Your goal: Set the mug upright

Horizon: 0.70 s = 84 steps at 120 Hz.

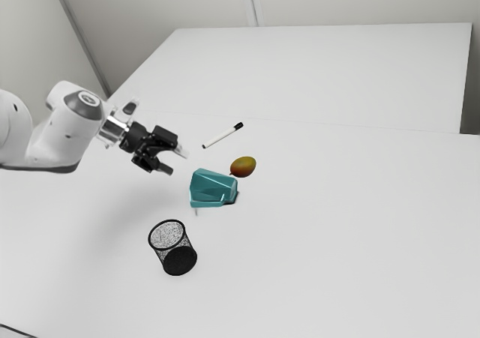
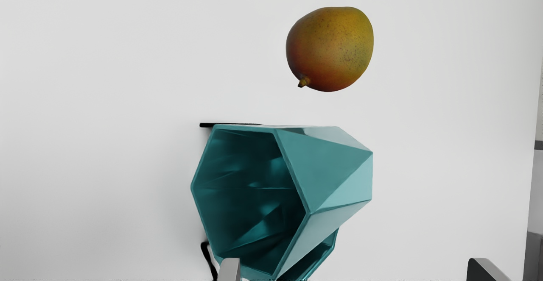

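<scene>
While the broad white table (image 1: 337, 240) spreads out under everything, the white Franka arm (image 1: 64, 136) reaches over it from the exterior view's left. Its black two-finger gripper (image 1: 175, 163) hangs above the surface with the fingers spread well apart and nothing between them, just to the exterior view's left of the mug and clear of it.

The faceted teal mug (image 1: 212, 186) lies on its side on the table, not upright. Its wide, many-sided mouth faces the exterior view's left, and the narrower base points toward the exterior view's right. The handle (image 2: 321, 253) is on the side away from the mango. In the wrist view, one fingertip (image 2: 230, 268) overlaps the edge of the mug's rim, while the other appears over bare table.

Nearer the exterior camera than the mug, and apart from it, sits a black wire-mesh pencil cup (image 1: 172, 248) with a round, open rim. The mango (image 1: 244, 166), yellow-green blushing into red, rests near the mug, its short stem on the side toward the mug. Farther off lies a slim white marker (image 1: 220, 136) with a black cap (image 1: 238, 126), apart from the mango.
</scene>
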### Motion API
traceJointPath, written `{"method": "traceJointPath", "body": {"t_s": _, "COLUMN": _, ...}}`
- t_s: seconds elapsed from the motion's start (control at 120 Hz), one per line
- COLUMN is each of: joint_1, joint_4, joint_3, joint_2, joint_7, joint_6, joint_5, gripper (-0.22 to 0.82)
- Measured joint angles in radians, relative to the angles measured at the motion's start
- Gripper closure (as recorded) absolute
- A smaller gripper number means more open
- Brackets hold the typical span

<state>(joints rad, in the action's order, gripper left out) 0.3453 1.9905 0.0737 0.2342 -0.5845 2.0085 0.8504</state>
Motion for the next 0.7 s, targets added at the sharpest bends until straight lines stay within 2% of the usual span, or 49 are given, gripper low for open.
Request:
{"method": "traceJointPath", "body": {"t_s": 0.292, "joint_1": 0.012, "joint_4": 0.002, "joint_3": 0.001, "joint_2": 0.078, "joint_7": -0.055, "joint_6": -0.045, "joint_5": 0.106, "gripper": 0.02}}
{"method": "traceJointPath", "body": {"t_s": 0.7, "joint_1": 0.018, "joint_4": 0.015, "joint_3": 0.001, "joint_2": 0.123, "joint_7": -0.237, "joint_6": -0.057, "joint_5": 0.303, "gripper": 0.02}}
